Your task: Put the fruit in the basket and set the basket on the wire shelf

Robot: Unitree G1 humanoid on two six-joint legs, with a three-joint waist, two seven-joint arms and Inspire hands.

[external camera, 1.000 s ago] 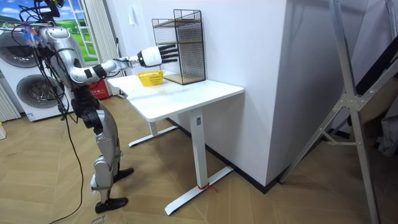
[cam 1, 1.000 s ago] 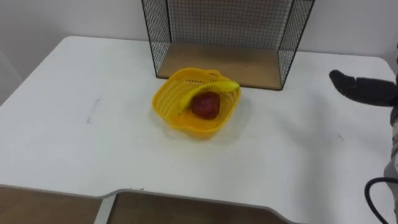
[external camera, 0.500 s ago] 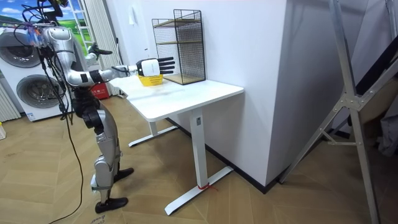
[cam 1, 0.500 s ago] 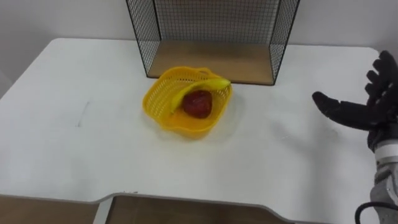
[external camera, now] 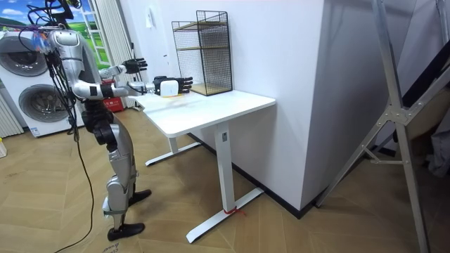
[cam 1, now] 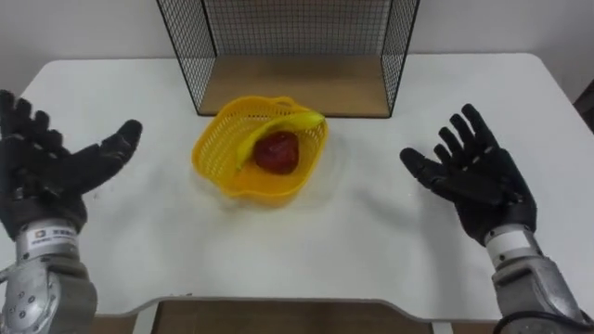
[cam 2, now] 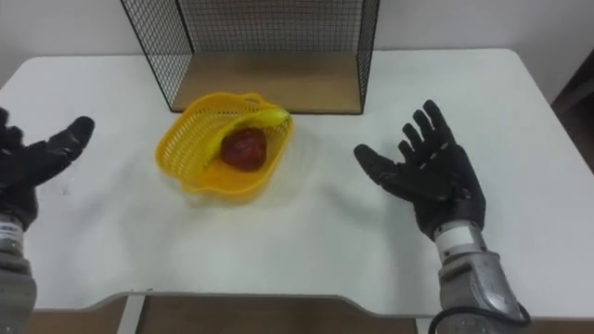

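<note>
While both arms reach out over the white table (cam 1: 353, 250), the yellow mesh basket (cam 1: 264, 192) sits on the tabletop between them, just in front of the black wire shelf (cam 1: 288, 28) and not yet on its wooden base board (cam 1: 297, 88). A banana (cam 1: 295, 121) lies curved across the basket, its far end resting on the rim nearest the shelf, and a red fruit (cam 1: 277, 151) sits in the bowl just beside it.

The left hand (cam 1: 42, 186) hovers to the left of the basket, palm turned inward, fingers straight and spread, holding nothing. The right hand (cam 1: 483, 186) hovers on the other side in the same way, palm facing the basket, fingers fanned out and empty. Both hands are well apart from the basket.

Seen from the room camera, the robot stands upright at the table's end on the room view's left, with washing machines (external camera: 28, 91) behind it.
</note>
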